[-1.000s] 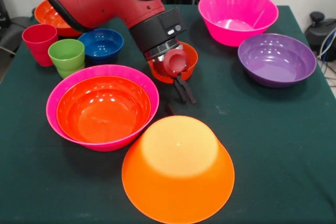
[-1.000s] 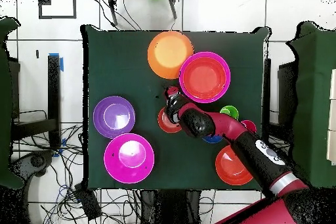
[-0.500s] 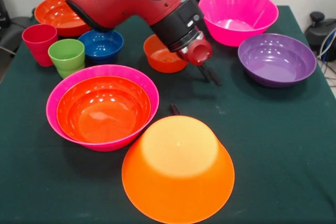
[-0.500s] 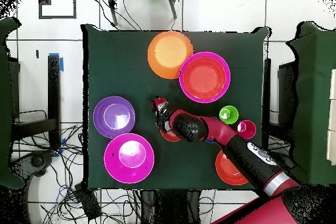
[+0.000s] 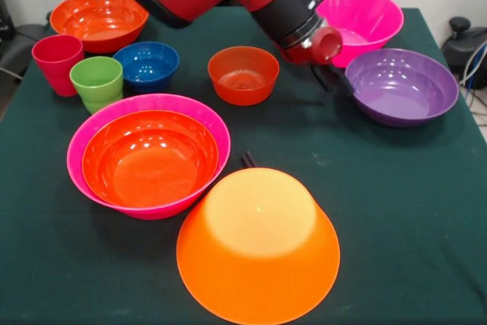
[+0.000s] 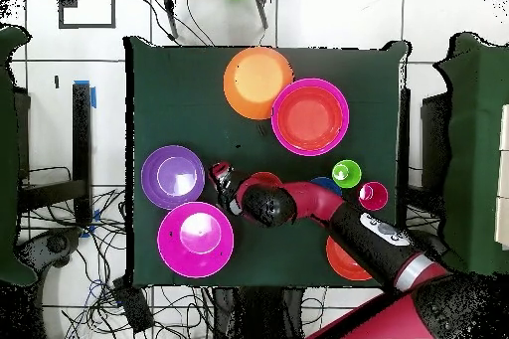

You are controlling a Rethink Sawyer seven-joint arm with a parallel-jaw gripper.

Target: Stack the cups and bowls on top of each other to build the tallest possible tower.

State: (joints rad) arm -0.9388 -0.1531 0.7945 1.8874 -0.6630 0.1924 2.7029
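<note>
My gripper (image 5: 329, 81) hangs empty and open just left of the purple bowl (image 5: 401, 85), in front of a large magenta bowl (image 5: 365, 17). In the overhead view the gripper (image 6: 216, 169) is beside the purple bowl (image 6: 172, 176). The small orange-red bowl (image 5: 243, 74) stands to its left. The tower is a red-orange bowl (image 5: 148, 157) nested in a large magenta bowl (image 5: 91, 123). The light orange bowl (image 5: 259, 241) lies upside down in front. The red-pink cup (image 5: 57, 62), the lime green cup (image 5: 97, 81), the small blue bowl (image 5: 146, 62) and another red-orange bowl (image 5: 99, 17) stand at the left.
A small dark object (image 5: 249, 159) lies on the green tablecloth (image 5: 380, 188) just behind the light orange bowl. My arm (image 6: 328, 206) reaches across the table above the blue bowl and partly hides the small orange-red bowl (image 6: 264, 177) from overhead.
My gripper has swung from just in front of the small orange-red bowl across to the purple bowl's side and has risen a little. The small orange-red bowl is now uncovered. No bowl or cup has moved.
</note>
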